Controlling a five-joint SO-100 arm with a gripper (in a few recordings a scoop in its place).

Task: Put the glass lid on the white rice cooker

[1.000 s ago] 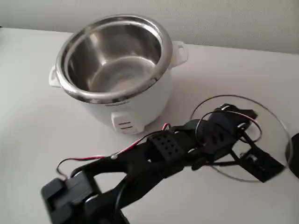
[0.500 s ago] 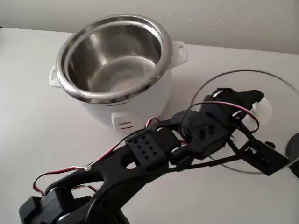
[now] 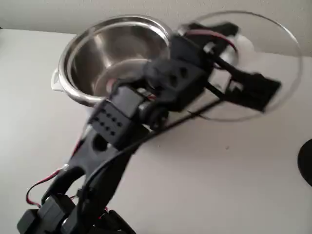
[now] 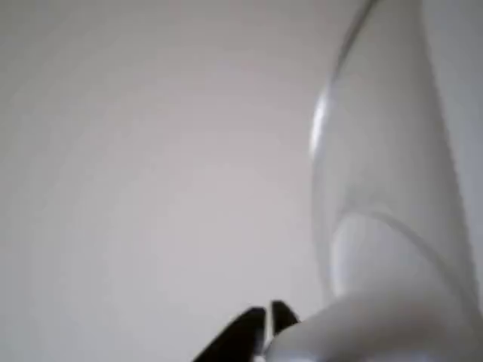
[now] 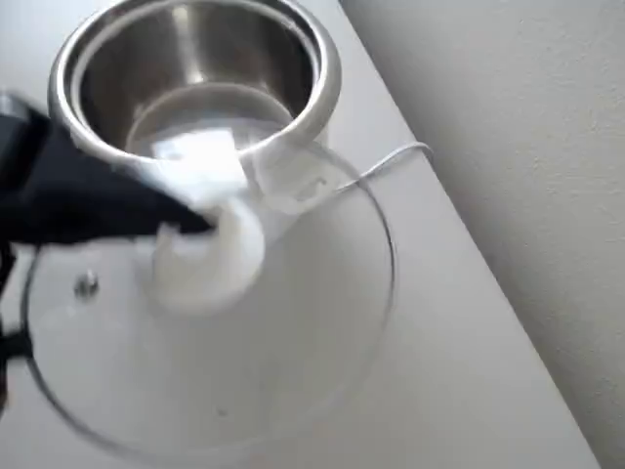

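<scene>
The pincer point(image 3: 237, 41) is clamped on the white knob point(image 5: 210, 256) of the glass lid point(image 3: 273, 73), which hangs tilted in the air just right of the white rice cooker point(image 3: 73, 92), clear of the table point(image 3: 234, 185). The cooker's steel pot point(image 5: 195, 78) stands uncovered.

The fixed view looks down from in front of the white rice cooker point(image 3: 114, 58); the overhead view hangs close above it, and both share its steel rim.

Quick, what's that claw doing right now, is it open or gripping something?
Gripper: closed on the white knob of the glass lid, holding it in the air beside the rice cooker.
</scene>
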